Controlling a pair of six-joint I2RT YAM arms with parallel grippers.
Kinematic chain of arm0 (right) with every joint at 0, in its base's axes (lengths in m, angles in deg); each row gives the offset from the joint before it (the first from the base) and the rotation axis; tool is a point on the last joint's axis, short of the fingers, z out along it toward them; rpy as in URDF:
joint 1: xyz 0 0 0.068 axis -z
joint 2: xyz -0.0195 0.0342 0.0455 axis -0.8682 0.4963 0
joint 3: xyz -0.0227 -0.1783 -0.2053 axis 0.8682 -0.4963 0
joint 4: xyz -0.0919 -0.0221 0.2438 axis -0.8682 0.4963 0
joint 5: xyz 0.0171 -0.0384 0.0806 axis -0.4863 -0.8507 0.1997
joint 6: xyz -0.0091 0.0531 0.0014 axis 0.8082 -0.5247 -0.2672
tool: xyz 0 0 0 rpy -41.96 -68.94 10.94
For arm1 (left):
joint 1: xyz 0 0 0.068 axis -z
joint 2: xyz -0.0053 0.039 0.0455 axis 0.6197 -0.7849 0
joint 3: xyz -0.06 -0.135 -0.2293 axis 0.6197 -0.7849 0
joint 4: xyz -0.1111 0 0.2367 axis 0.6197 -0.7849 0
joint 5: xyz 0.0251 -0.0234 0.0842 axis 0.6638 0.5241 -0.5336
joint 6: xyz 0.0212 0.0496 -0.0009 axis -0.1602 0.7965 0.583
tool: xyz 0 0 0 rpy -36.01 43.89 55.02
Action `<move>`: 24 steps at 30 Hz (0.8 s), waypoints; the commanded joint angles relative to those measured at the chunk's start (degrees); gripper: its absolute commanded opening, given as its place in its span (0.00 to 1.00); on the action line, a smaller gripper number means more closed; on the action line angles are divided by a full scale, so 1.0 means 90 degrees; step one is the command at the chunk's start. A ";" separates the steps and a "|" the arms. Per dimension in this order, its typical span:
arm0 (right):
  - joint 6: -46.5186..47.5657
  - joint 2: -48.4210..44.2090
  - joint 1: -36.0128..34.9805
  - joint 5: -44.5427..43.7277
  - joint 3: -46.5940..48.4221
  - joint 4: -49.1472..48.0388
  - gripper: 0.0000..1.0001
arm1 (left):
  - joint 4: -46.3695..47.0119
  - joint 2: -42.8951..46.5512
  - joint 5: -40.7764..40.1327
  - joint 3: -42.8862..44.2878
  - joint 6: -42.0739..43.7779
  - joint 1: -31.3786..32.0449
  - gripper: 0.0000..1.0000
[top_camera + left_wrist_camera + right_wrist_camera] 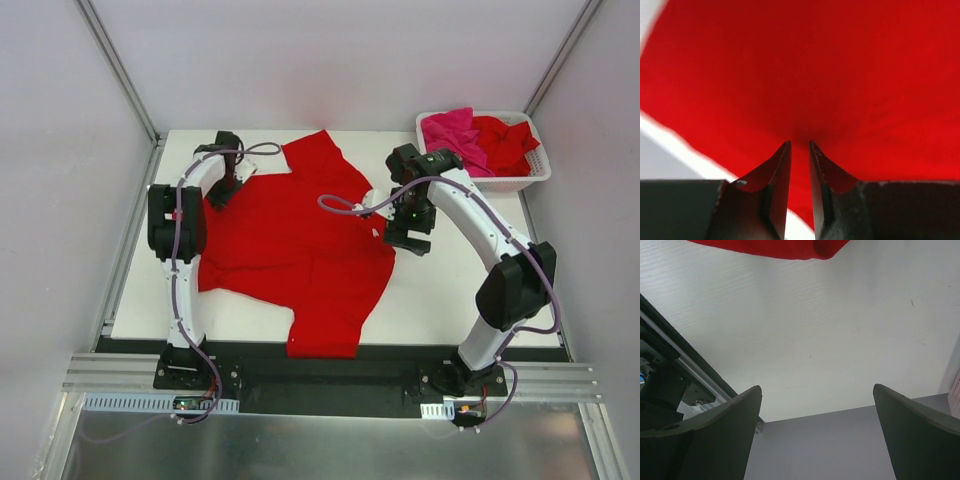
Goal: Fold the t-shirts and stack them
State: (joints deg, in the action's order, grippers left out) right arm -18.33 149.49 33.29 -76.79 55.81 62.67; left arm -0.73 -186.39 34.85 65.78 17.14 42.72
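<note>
A bright red t-shirt (290, 245) lies spread on the white table (450, 300), one part hanging over the near edge. My left gripper (220, 192) points down at the shirt's far left corner. In the left wrist view red cloth (850, 75) fills the picture. The left gripper (800, 143) keeps a narrow gap, its tips at a shadowed crease. Whether it pinches the cloth does not show. My right gripper (405, 240) hovers by the shirt's right edge. In the right wrist view the right gripper (817, 387) is open and empty, with the shirt's edge (780, 247) at the top.
A white slotted basket (520, 183) stands at the table's far right corner. It holds a crumpled magenta-pink t-shirt (455, 135) and a red one (505, 140). Grey walls close in the table on three sides, and a black rail runs along the near edge.
</note>
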 commanded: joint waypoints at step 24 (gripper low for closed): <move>-0.0139 -0.0871 0.0076 0.0007 -0.0763 0.1691 0.96 | -0.0384 -0.2983 -0.1369 0.3889 0.1412 0.0260 0.22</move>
State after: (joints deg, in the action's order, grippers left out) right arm -19.01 143.57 33.61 -76.94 48.91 62.87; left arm -7.16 -209.63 25.63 99.31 24.75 44.49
